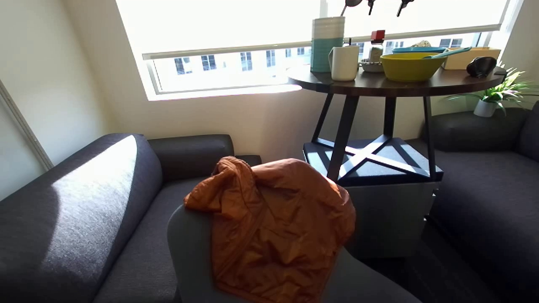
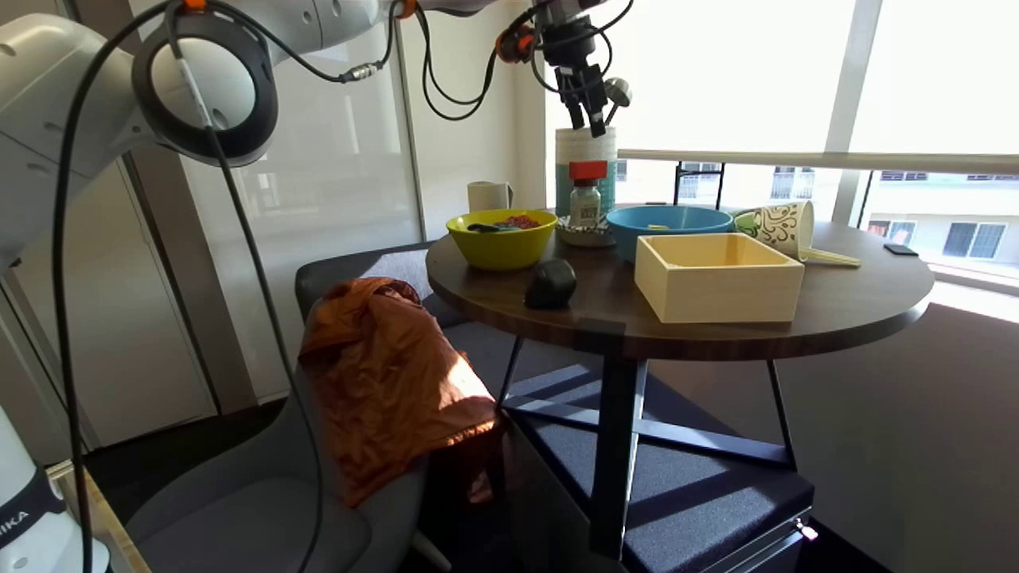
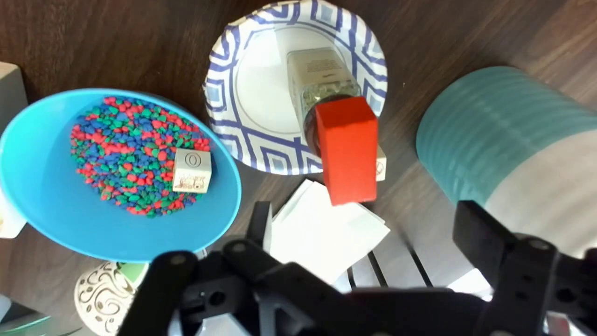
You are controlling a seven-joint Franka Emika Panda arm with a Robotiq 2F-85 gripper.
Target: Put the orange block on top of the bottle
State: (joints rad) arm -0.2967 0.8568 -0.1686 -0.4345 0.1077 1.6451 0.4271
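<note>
The orange block (image 3: pixel 350 151), red-orange, rests on top of a small labelled glass bottle (image 3: pixel 319 70). The block (image 1: pixel 378 35) (image 2: pixel 587 169) and the glass bottle (image 1: pixel 375 54) (image 2: pixel 585 205) show in both exterior views. The bottle stands upright on a blue-patterned paper plate (image 3: pixel 224 88). A tall teal-and-white cylinder (image 3: pixel 503 126) stands beside it, with a ladle sticking out of its top in an exterior view (image 2: pixel 564 183). My gripper (image 3: pixel 364 219) is open and empty, above the block and apart from it. Its fingers also show in both exterior views (image 2: pixel 587 130) (image 1: pixel 384 15).
On the round table (image 2: pixel 509 306) stand a yellow bowl (image 2: pixel 501 248), a blue bowl (image 2: pixel 669 232), a wooden box (image 2: pixel 716 296), a white cup (image 1: pixel 345 63), a patterned paper cup (image 2: pixel 780 227) and a black object (image 2: pixel 551 284). An orange jacket (image 1: pixel 286 219) hangs over a chair.
</note>
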